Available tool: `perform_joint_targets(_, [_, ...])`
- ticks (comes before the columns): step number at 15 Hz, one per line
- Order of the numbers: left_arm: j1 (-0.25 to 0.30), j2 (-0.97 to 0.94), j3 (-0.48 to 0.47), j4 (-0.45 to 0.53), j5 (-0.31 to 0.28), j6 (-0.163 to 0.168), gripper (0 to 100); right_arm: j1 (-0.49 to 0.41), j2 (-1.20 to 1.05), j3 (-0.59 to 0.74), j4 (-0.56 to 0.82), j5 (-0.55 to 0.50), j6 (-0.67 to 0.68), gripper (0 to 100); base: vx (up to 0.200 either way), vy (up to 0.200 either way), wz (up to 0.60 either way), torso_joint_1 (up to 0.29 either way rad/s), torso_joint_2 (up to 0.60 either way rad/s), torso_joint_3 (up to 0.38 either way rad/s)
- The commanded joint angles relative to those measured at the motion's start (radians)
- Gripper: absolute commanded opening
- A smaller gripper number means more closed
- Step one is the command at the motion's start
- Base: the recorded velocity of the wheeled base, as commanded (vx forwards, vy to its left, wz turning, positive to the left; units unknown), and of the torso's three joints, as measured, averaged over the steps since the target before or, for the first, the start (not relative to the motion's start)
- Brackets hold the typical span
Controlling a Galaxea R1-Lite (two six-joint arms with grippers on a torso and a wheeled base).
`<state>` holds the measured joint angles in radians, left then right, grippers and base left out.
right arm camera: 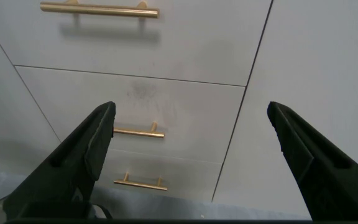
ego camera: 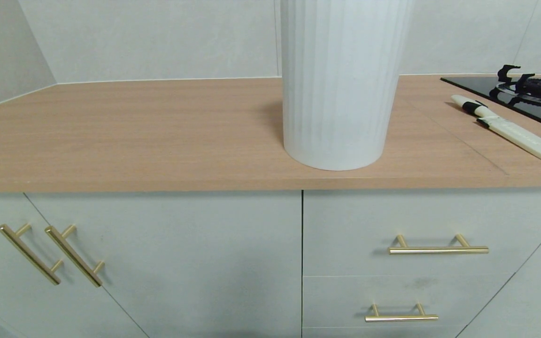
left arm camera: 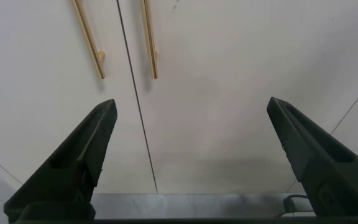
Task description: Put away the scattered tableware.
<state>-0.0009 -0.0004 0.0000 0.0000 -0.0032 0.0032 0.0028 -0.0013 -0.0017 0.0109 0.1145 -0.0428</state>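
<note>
A cream-coloured knife [ego camera: 510, 131] with a black band on its handle lies on the wooden counter [ego camera: 134, 136] at the right, beside the stove. A tall white ribbed container [ego camera: 341, 80] stands near the counter's front edge, right of centre. My left gripper [left arm camera: 191, 118] is open, held low in front of the cabinet doors with nothing between its fingers. My right gripper [right arm camera: 191, 121] is open too, facing the drawer fronts, also empty.
A black gas hob [ego camera: 529, 94] occupies the counter's far right corner. Below the counter are two cabinet doors with gold handles [ego camera: 50, 253] at left and drawers with gold handles [ego camera: 438, 249] at right. Tiled walls close the back and the left side.
</note>
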Motion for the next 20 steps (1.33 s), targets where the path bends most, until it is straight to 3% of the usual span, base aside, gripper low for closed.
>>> perform_joint_targets(1, [-0.001,0.000,0.000,0.000,0.000,0.000,100,0.000,0.001,0.000,0.000,0.001,0.000,100,0.000,0.000,0.00,0.000,0.00,0.000])
perform_joint_targets(6, [-0.001,0.000,0.000,0.000,0.000,0.000,100,0.000,0.001,0.000,0.000,0.001,0.000,100,0.000,0.000,0.00,0.002,-0.02,-0.005])
perform_joint_targets(10, [0.001,0.000,0.000,0.000,0.000,0.000,100,0.000,0.001,0.000,0.000,0.001,0.000,100,0.000,0.000,0.00,0.071,-0.24,-0.250])
perform_joint_targets(20, [-0.001,0.000,0.000,0.000,0.000,0.000,100,0.000,0.001,0.000,0.000,-0.001,0.000,100,0.000,0.000,0.00,0.181,-0.50,-0.287])
